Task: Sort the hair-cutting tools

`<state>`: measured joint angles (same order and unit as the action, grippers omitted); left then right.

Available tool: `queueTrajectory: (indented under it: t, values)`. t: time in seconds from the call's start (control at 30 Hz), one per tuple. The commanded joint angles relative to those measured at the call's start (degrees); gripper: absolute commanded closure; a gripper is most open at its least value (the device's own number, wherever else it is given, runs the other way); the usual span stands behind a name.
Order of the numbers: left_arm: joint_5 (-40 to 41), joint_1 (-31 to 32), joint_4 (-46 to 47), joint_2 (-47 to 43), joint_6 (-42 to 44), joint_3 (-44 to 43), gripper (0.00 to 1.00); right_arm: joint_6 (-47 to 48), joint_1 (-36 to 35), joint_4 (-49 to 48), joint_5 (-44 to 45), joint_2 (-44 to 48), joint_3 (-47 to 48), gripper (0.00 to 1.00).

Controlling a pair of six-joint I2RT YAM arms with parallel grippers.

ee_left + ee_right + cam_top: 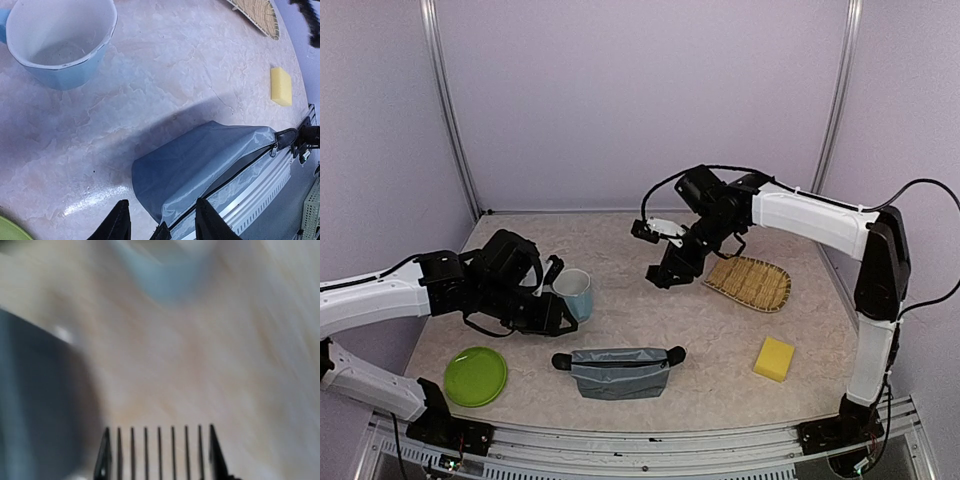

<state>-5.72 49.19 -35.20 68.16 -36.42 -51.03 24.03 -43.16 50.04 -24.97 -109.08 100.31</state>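
Observation:
A black comb-toothed clipper piece point(157, 452), one of the hair-cutting tools, sticks out at the bottom of the blurred right wrist view. My right gripper point(663, 272) is shut on it, hanging above the table's middle, left of the bamboo tray. The fingers show on either side of the teeth in that wrist view. My left gripper point(162, 222) stands open low over the table, its black fingertips point(119, 222) apart on either side of the left end of a grey zip pouch point(200, 160). From above, the left gripper point(558, 312) sits between the cup and the pouch point(620, 370).
A light-blue cup point(574, 292) point(60, 45) stands upright and holds nothing, just behind the left gripper. A bamboo tray point(750, 282) lies at the right, a yellow sponge point(775, 358) point(281, 86) at the front right, a green plate point(475, 376) at the front left.

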Motion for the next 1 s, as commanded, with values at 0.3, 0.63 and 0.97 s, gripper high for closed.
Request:
queueTrajectory:
  t: [0.3,0.63,0.97]
  values:
    - [-8.2,-0.5,1.6,-4.6,-5.0,7.2,0.57,6.7,-15.3,7.1,-19.4,-1.4,-2.5,0.52]
    - [-11.4,-0.5,5.2,-7.6,-8.2,11.2,0.56,6.9,-15.8,11.3,-15.7,-10.4,1.5,0.53]
    - [-13.7,-0.5,10.3,-4.9,-8.1,13.7,0.57,5.4,-15.7,12.6,-11.9,-14.2,4.7,0.52]
